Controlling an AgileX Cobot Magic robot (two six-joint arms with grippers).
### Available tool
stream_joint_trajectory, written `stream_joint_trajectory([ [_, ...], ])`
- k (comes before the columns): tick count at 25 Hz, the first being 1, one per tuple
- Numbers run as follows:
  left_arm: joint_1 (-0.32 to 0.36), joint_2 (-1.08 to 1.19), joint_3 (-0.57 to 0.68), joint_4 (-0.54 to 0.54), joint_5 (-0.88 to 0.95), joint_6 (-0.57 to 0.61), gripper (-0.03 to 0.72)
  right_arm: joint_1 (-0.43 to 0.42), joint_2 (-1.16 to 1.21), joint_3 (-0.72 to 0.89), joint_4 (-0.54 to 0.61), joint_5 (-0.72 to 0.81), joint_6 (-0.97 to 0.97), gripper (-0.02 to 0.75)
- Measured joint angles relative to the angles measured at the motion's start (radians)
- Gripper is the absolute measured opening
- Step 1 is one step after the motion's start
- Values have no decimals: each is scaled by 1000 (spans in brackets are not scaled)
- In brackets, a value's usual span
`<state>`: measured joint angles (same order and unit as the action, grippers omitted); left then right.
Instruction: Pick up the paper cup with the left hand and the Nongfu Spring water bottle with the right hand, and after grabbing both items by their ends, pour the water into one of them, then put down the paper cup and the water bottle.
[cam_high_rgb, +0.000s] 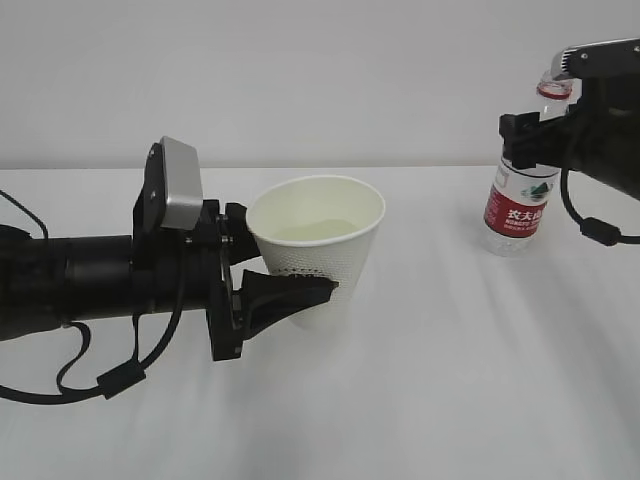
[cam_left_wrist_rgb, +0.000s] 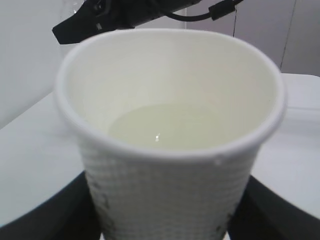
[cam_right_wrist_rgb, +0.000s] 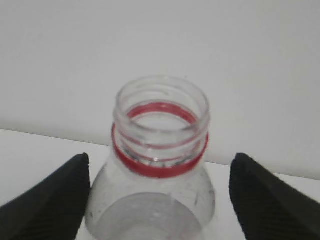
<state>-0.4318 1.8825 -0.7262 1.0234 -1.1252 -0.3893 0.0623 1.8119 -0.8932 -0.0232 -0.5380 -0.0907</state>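
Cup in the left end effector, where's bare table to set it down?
Free: the white table in front, between the cup and the bottle, and the near right. Crowded: far right, where the right end effector flanks the bottle.

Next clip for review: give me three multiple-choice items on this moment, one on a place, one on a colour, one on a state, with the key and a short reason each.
1. Where is the Nongfu Spring water bottle in the exterior view?
A. Far right, upright on the table
B. Lying in front of the cup
C. Tipped above the cup

2. What colour is the bottle's neck ring?
A. Blue
B. Red
C. Green

3. What state is the paper cup in?
A. Lying on its side, empty
B. Crushed flat
C. Upright in the left tool, holding water

Key: 1 A, the bottle stands at the right edge, with the right tool open on either side of it, not touching; 2 B, the right wrist view shows a red ring under the open mouth; 3 C, black fingers flank the cup and liquid lies inside.
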Motion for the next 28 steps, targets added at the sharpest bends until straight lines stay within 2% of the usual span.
stream_joint_trajectory([
  [17,0,0,2,0,0,0,486,0,-153,0,0,218,3,643],
  [28,0,0,2,0,0,0,485,0,-260,58,-15,271,27,643],
])
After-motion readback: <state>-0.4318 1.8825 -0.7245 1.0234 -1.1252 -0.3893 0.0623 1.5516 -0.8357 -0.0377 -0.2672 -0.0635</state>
